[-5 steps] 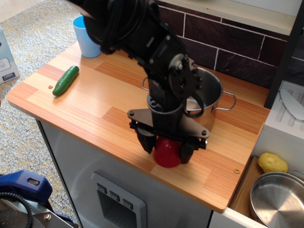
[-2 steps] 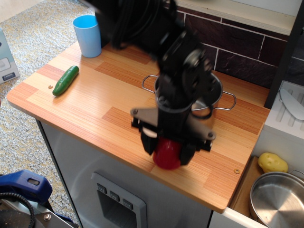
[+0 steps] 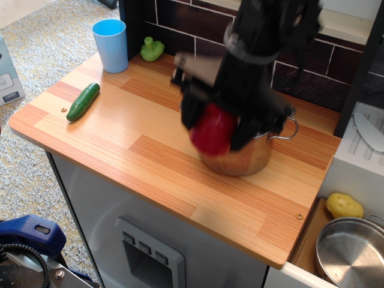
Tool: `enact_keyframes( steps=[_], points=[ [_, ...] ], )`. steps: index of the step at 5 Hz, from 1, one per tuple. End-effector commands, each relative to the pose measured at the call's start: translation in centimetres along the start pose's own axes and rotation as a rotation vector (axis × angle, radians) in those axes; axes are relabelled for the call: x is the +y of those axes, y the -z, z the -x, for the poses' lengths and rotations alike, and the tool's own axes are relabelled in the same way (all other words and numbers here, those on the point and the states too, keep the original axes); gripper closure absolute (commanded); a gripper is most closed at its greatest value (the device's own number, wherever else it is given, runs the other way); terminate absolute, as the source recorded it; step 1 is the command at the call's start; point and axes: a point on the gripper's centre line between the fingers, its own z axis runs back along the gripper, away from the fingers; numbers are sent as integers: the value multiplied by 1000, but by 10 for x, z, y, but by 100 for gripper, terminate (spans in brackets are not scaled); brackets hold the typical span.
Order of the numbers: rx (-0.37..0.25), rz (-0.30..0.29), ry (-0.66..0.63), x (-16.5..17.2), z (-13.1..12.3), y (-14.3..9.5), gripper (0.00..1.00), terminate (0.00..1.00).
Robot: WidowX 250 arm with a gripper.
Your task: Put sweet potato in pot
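Red sweet potato [image 3: 213,129] held in the air in front of the steel pot [image 3: 243,155].

The gripper [image 3: 217,127] fingers close on its sides; a second ago it sat low on the wooden counter [image 3: 120,126], and now it is lifted beside the pot's near rim.

From my remote seat I see a wooden countertop [image 3: 126,141] of striped orange planks, with a small screw near its left edge and another near the front right corner. It sits on a pale grey cabinet [image 3: 90,207] whose front carries a recessed panel [image 3: 147,252] with small buttons. Behind the counter runs a wall of dark brown tiles [image 3: 180,18] with light grout, topped by a pale ledge. The floor [image 3: 36,54] on the left is speckled grey carpet. Light is even and soft, and shadows are faint.
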Motion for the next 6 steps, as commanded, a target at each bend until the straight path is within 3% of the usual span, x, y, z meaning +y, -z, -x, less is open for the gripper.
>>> enact_keyframes(
  steps=[1,2,3,4,5,6],
  points=[
    [-97,15,86,6,-34,-18,100,0],
    [-150,47,113,3,-42,-7,100,0],
    [-178,61,139,1,-47,1,0,0],
    [-178,107,147,1,-48,5,0,0],
    [-178,107,147,1,-48,5,0,0],
    [-178,107,147,1,-48,5,0,100]
  ],
)
